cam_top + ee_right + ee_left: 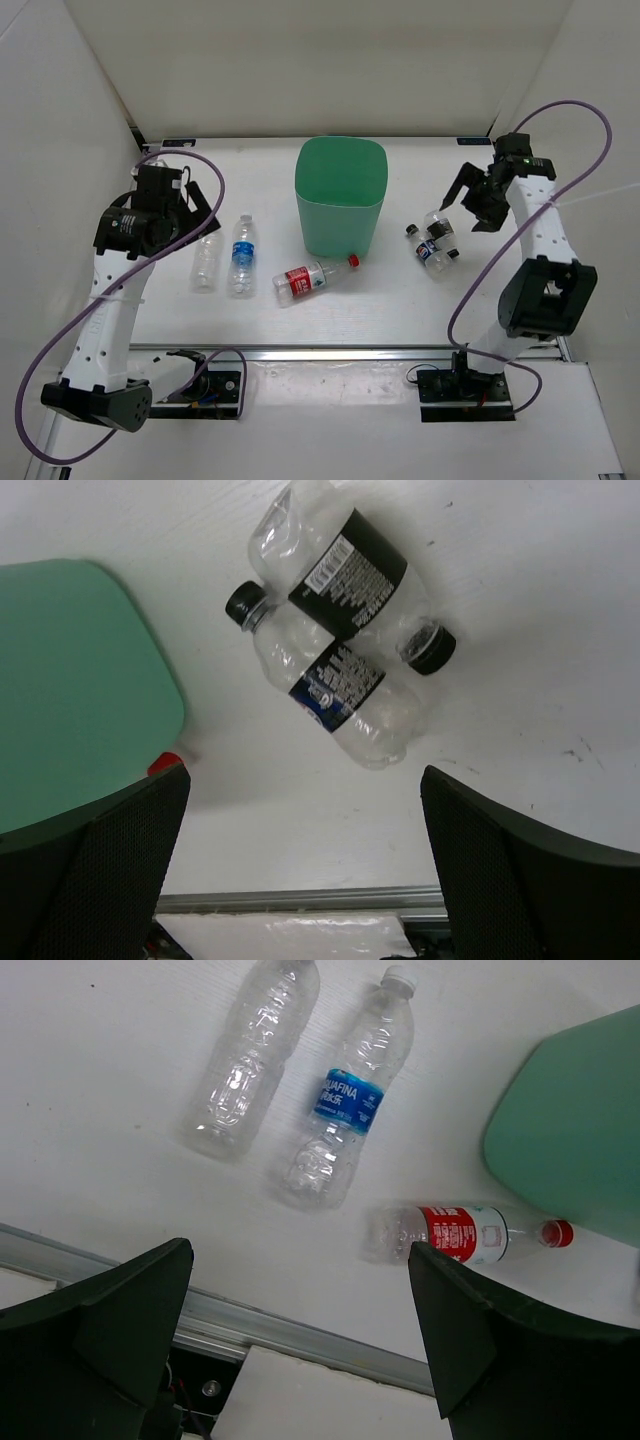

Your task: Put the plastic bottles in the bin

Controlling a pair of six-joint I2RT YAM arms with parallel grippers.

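The green bin (340,195) stands upright mid-table. Left of it lie an unlabelled bottle (206,262) and a blue-labelled bottle (242,255). A red-labelled bottle (312,280) lies in front of the bin. Two dark-labelled bottles (435,240) lie touching to its right. My left gripper (200,212) is open and empty above the table, beside the unlabelled bottle. My right gripper (470,205) is open and empty above the table, beside the dark pair. The left wrist view shows the unlabelled (250,1060), blue-labelled (350,1100) and red-labelled (460,1232) bottles beyond my gripper (300,1260). The right wrist view shows the dark pair (335,685) beyond my gripper (305,780).
White walls enclose the table on the left, back and right. A metal rail (340,352) runs along the near edge, with both arm bases in front of it. The bin's wall shows in the left wrist view (570,1140) and in the right wrist view (80,680).
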